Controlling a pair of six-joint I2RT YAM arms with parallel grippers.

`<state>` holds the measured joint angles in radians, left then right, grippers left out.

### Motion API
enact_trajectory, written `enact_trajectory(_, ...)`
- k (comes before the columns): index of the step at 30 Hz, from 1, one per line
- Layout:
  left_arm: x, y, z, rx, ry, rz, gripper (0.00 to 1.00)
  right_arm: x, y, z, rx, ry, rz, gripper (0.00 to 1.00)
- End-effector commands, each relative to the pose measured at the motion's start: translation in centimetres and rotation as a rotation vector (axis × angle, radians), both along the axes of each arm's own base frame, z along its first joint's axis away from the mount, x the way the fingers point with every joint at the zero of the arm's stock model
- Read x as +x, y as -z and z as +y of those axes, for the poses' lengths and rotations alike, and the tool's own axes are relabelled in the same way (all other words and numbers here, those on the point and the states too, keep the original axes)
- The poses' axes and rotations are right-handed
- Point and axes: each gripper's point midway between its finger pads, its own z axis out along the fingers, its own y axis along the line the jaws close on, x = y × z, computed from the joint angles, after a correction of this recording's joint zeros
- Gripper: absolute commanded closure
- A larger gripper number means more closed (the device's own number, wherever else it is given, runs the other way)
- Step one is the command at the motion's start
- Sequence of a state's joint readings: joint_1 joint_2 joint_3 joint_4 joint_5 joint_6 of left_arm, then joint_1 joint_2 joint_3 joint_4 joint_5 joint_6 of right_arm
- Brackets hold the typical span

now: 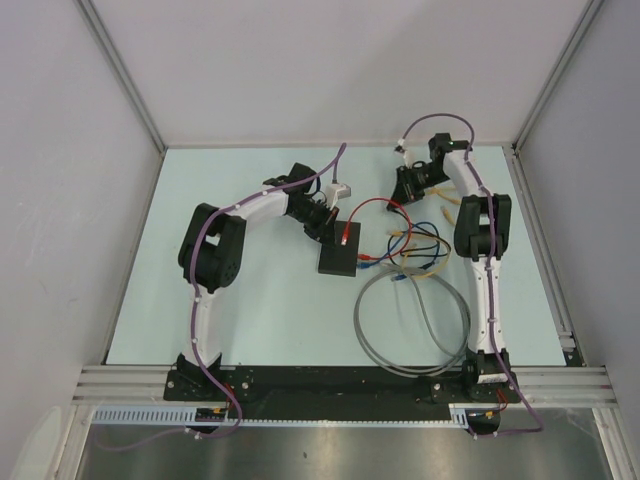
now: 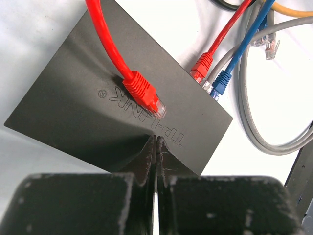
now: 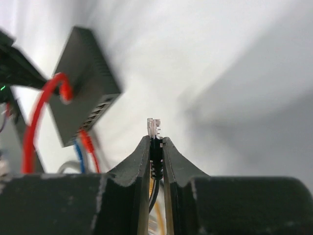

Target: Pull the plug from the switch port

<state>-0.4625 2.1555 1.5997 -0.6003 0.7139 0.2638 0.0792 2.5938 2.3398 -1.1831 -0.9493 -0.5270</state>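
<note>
Left gripper [image 2: 155,147]: clenched on nothing, blunt black tips set on the switch [image 2: 73,107], a flat matte-black box with embossed lettering, mid-table [image 1: 250,310]. A ribbed red plug [image 2: 142,90] is laid loose on its top. Right gripper [image 3: 156,142]: at 2 o'clock of the switch, well apart, clamped on a clear-tipped black plug [image 3: 155,133].

The switch [image 2: 88,98] is matt black plastic, finely grained, with lettering raised in the same finish. The red cable [image 2: 105,39] on it has a smooth, faintly shiny jacket, a ribbed boot and a clear plastic tip. At the switch's 3 o'clock, the grey cable [image 2: 244,105] looks smooth and semi-glossy. The left gripper [image 2: 155,142] is dull black, its edges rough and scuffed whitish. The right gripper [image 3: 156,144], equally matt, pinches a plug [image 3: 154,127] of clear glossy plastic. The table [image 1: 260,310] is pale, smooth and matt.
</note>
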Motion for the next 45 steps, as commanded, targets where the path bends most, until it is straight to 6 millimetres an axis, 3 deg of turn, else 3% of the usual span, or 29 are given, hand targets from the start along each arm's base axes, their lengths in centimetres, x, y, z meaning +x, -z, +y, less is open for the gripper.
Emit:
enact_trajectory(1,-0.3,2.9,1.0,0.092,0.015,-0.005,1.00,6.2,-4.4,-4.1,-0.049,0.183,-0.192,1.00)
enact_trajectory(2,-0.3,3.0,1.0,0.092,0.014,-0.004,1.00,7.3,-4.1,-6.7,-0.094,0.246,-0.208,1.00)
enact_trajectory(3,-0.3,3.0,1.0,0.092,0.014,-0.004,1.00,8.4,-4.2,-7.7,-0.115,0.280,-0.242,1.00)
enact_trajectory(4,-0.2,3.0,0.9,0.092,0.013,-0.003,1.00,9.3,-3.9,-10.0,-0.157,0.350,-0.244,1.00)
enact_trajectory(8,-0.2,3.0,0.9,0.091,0.010,0.001,1.00,11.9,-3.5,-15.3,-0.260,0.501,-0.291,0.99)
enact_trajectory(11,-0.1,3.1,0.8,0.090,0.010,-0.002,1.00,12.2,-3.2,-16.7,-0.299,0.532,-0.300,0.79)
enact_trajectory(14,-0.2,3.0,0.9,0.090,0.009,-0.001,1.00,12.3,-4.0,-16.6,-0.297,0.535,-0.312,0.60)
enact_trajectory(19,0.2,1.9,0.7,0.072,0.019,-0.027,1.00,12.3,-6.5,-14.6,-0.251,0.502,-0.357,0.54)
enact_trajectory(22,1.0,-0.5,0.7,0.041,0.014,-0.068,0.98,12.0,-9.4,-12.7,-0.191,0.472,-0.392,0.53)
enact_trajectory(23,1.2,-1.1,0.9,0.035,0.006,-0.082,0.97,11.6,-11.4,-11.9,-0.169,0.458,-0.420,0.52)
enact_trajectory(26,1.4,-3.0,1.3,0.018,0.004,-0.125,0.96,10.0,-14.6,-8.8,-0.079,0.368,-0.452,0.50)
enact_trajectory(27,1.3,-3.4,1.4,0.014,0.004,-0.134,0.95,8.9,-16.8,-7.4,-0.030,0.319,-0.484,0.50)
enact_trajectory(31,0.6,-4.5,1.9,-0.002,0.004,-0.139,0.94,5.0,-20.2,-1.7,0.120,0.167,-0.498,0.49)
enact_trajectory(33,0.3,-5.1,1.9,-0.016,0.006,-0.144,0.94,3.1,-21.2,0.0,0.177,0.122,-0.484,0.49)
enact_trajectory(34,-0.1,-5.0,1.8,-0.026,0.011,-0.134,0.94,1.8,-20.0,1.6,0.185,0.085,-0.440,0.49)
enact_trajectory(36,-0.3,-5.0,1.7,-0.034,0.008,-0.125,0.94,0.2,-18.3,3.0,0.173,0.036,-0.396,0.49)
enact_trajectory(39,-0.5,-4.1,1.3,-0.039,0.008,-0.101,0.94,-3.8,-14.5,5.4,0.126,-0.097,-0.300,0.47)
enact_trajectory(40,-0.6,-4.3,1.0,-0.043,0.014,-0.099,0.95,-6.1,-13.0,5.5,0.109,-0.144,-0.214,0.49)
enact_trajectory(43,-1.1,-3.7,0.1,-0.039,0.041,-0.091,0.97,-10.3,-9.7,6.4,0.071,-0.293,-0.140,0.54)
enact_trajectory(45,-0.8,-3.0,0.3,-0.001,0.027,-0.091,0.99,-11.6,-8.4,6.3,0.048,-0.345,-0.138,0.55)
